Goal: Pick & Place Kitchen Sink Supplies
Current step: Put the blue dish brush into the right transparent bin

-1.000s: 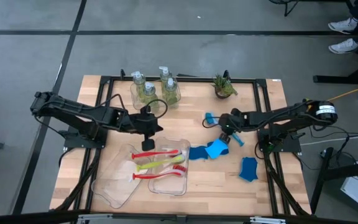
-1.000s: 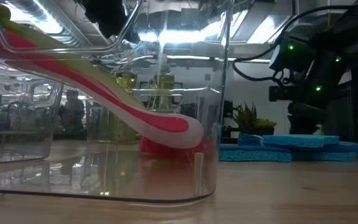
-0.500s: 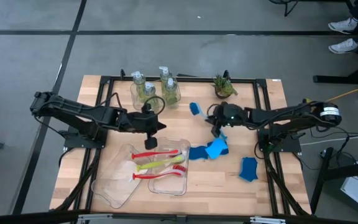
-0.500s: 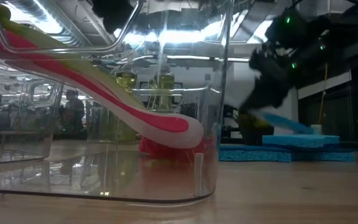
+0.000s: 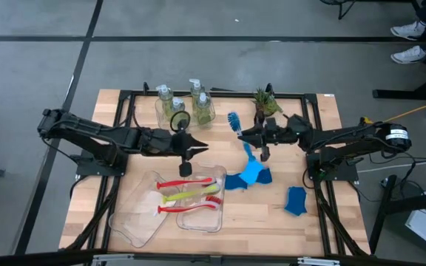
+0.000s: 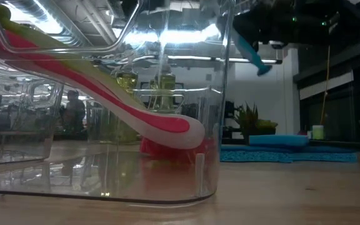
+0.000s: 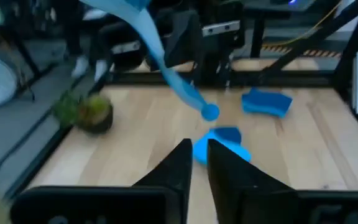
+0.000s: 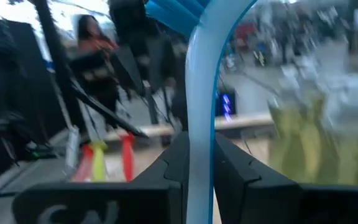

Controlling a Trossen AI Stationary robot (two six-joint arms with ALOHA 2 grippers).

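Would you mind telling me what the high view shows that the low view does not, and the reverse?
Only the high view shows the left gripper; both show the right gripper clamped on the blue brush, and blue sponges. Only the low view shows the brush clear of the table and the red brush leaning in the tray. Both show the pump bottles and the plant.

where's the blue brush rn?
High view: the blue brush is lifted off the table, clamped in the right tool, right of centre between the pump bottles and the potted plant.
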